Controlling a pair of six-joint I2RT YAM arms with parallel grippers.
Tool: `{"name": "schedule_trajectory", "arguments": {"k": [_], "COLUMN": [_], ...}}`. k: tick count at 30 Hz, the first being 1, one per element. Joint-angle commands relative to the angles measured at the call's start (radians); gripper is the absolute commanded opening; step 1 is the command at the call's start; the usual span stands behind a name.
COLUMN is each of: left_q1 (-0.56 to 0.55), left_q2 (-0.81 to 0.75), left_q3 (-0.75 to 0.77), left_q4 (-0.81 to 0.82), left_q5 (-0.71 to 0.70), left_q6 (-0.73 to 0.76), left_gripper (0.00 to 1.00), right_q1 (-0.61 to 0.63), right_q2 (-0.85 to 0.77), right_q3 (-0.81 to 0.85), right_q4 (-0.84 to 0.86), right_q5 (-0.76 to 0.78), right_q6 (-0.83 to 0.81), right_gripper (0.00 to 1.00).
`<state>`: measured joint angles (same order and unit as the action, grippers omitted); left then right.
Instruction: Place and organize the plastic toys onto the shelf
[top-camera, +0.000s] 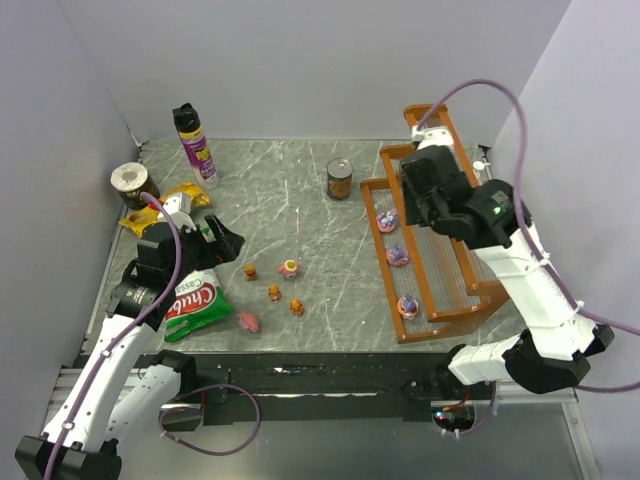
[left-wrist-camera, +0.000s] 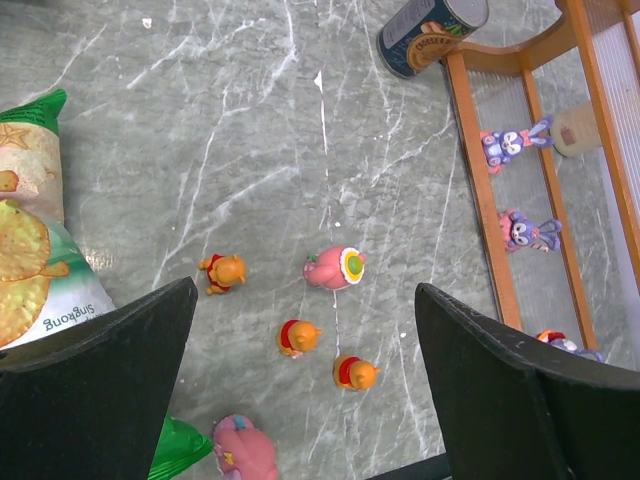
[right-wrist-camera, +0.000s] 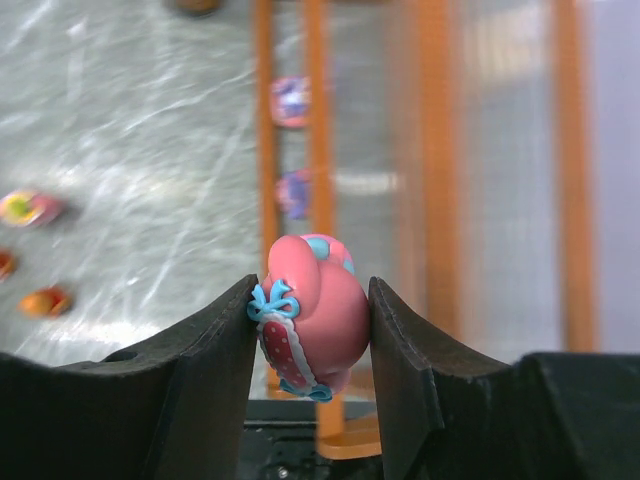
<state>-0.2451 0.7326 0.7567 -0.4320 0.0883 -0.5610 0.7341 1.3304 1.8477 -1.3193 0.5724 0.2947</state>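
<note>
Biggest thing first: the grey marble bench (top-camera: 300, 200), with the orange-brown stepped shelf (top-camera: 450, 318) sitting on its right side, lowest step facing the middle of the bench.

The right arm reaches in over the shelf. Its tool (right-wrist-camera: 312, 300) is clamped on a pink toy (right-wrist-camera: 318, 315) with blue trim, one finger on each side, and the toy hangs up in the air above the shelf's rails. Everything behind it in the wrist view is a blur, so I can't tell which tier it's over.

The left tool (left-wrist-camera: 305, 290) hovers over the left part of the bench with its fingers spread wide apart and nothing between them, right above the loose toys.

Under the left arm lies a green snack bag (top-camera: 195, 300). A yellow bag (top-camera: 165, 205) sits behind it at the left edge. A tall spray can (top-camera: 195, 145) stands upright near the back left, and a small tin can (top-camera: 340, 180) stands just off the shelf's far corner.

Now the tiny stuff. Three purplish toys sit on the shelf's bottom tier, spaced out in a row: far (top-camera: 388, 220), middle (top-camera: 398, 255) and near (top-camera: 407, 305).

Five more are loose on the bench: three little orange ones (left-wrist-camera: 224, 270), (left-wrist-camera: 298, 337), (left-wrist-camera: 355, 373), a pink one with a green and yellow disc (left-wrist-camera: 335, 268), and a pink one (left-wrist-camera: 245, 452) touching the edge of the green bag.
</note>
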Motion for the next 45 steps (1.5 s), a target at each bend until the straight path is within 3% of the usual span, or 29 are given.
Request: {"name": "schedule_trajectory", "arguments": {"k": [1,8,20,31,45], "left_q1": [0.006,0.012,0.012,0.012,0.012], "left_q2": [-0.007,0.002,0.016,0.021,0.031], "left_q3": [0.004,0.003,0.0,-0.002,-0.002], "left_q4": [0.016,0.024,0.033,0.03,0.029], "left_q5": [0.018,0.05,0.114,0.122,0.116], "left_q6": [0.015,0.018,0.023,0.027,0.024], "left_gripper": [0.96,0.96,0.96,0.96,0.96], "right_q1": [-0.102,-0.205,-0.291,-0.308,-0.329], "right_q2": [-0.03,-0.106,-0.189,-0.243,-0.296], "right_q3": [0.07,0.059,-0.142,-0.214,-0.272], "right_q4": [-0.105,-0.167,-0.178,-0.202,-0.159], "right_q5": [0.021,-0.032,-0.114,-0.029,-0.08], "right_q6": [-0.046,-0.06,-0.057,-0.045,-0.117], "right_gripper": [0.0,0.0,0.0,0.0,0.14]}}
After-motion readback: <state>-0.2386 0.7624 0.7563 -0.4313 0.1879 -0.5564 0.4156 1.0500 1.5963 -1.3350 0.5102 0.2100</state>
